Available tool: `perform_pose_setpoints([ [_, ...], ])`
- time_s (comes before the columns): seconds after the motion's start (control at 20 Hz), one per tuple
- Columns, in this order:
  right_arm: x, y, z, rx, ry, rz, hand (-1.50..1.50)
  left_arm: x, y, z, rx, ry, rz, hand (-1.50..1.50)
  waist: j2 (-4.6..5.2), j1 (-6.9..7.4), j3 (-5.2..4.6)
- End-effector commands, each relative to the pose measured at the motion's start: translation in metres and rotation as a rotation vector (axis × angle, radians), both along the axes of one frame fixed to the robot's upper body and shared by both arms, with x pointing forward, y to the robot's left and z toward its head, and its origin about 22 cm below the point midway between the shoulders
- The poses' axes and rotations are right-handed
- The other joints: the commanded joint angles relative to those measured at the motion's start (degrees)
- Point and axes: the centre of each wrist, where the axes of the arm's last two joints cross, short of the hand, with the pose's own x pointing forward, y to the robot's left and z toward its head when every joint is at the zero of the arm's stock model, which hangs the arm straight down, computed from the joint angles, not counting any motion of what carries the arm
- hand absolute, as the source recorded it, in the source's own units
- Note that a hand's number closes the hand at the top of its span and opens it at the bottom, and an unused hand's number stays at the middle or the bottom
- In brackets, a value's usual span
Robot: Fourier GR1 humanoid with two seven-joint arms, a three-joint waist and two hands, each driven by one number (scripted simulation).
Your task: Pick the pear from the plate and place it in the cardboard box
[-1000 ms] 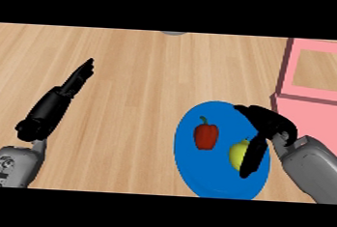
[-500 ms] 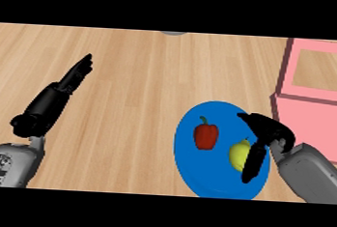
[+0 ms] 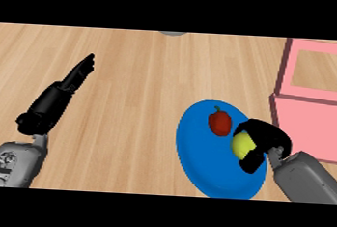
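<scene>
My right hand [image 3: 264, 140] sits low over the blue plate [image 3: 204, 168], fingers curled around the yellow-green pear [image 3: 241, 144], which is on the plate. Just beyond it, a red pepper [image 3: 220, 121] lies near the pear. My left hand [image 3: 56, 100] rests open, fingers straight. Farther right, the pink box [image 3: 310, 123] stands beside the plate.
</scene>
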Motion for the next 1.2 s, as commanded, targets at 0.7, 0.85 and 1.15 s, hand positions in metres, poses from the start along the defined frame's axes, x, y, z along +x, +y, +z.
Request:
perform_pose_setpoints([
  [0.7, -0.11, 0.088, 0.06, 0.438, -0.471, 1.138, 1.5, -0.008, 0.008, 0.0, 0.001, 0.018, 0.026, 0.0, -1.56, -1.1, 0.65],
  [0.85, -0.134, 0.067, 0.085, 0.513, -0.645, 1.239, 1.5, -0.018, 0.023, -0.008, 0.008, 0.027, 0.052, 0.0, -1.29, -2.56, 0.6],
  [1.15, -0.17, 0.017, 0.134, 0.498, -0.888, 1.306, 1.5, -0.017, 0.029, -0.001, -0.001, 0.008, 0.055, 0.0, -0.3, -3.36, 0.54],
])
